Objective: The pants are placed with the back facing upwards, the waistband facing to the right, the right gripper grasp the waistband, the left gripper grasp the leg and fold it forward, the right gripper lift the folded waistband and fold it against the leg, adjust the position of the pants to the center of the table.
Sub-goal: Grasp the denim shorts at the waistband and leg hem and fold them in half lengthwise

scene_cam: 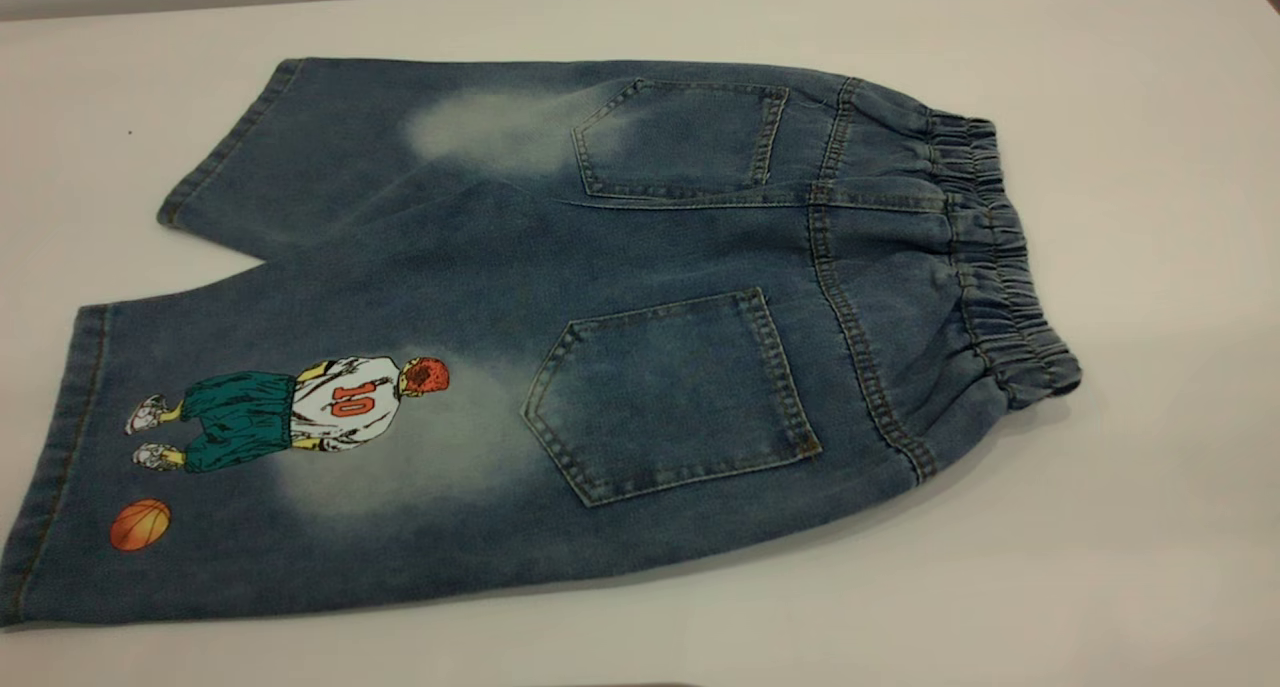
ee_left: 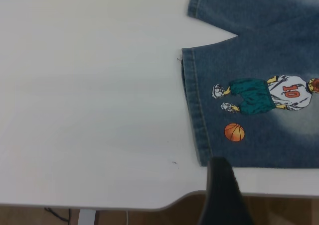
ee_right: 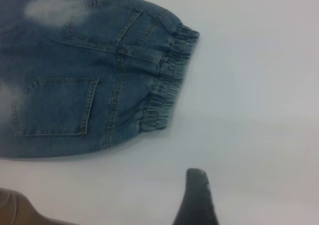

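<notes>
Denim pants (scene_cam: 560, 337) flat on table (scene_cam: 1150, 527), near hem corner cut off.

We record the pants (scene_cam: 640, 297) as faded blue denim with pale bleached patches, a matching blue waistband (scene_cam: 990, 257), and a print: a "10" player (scene_cam: 290, 412) in white and green, plus an orange ball (scene_cam: 140, 524). The table (scene_cam: 1150, 467) is plain white.
</notes>
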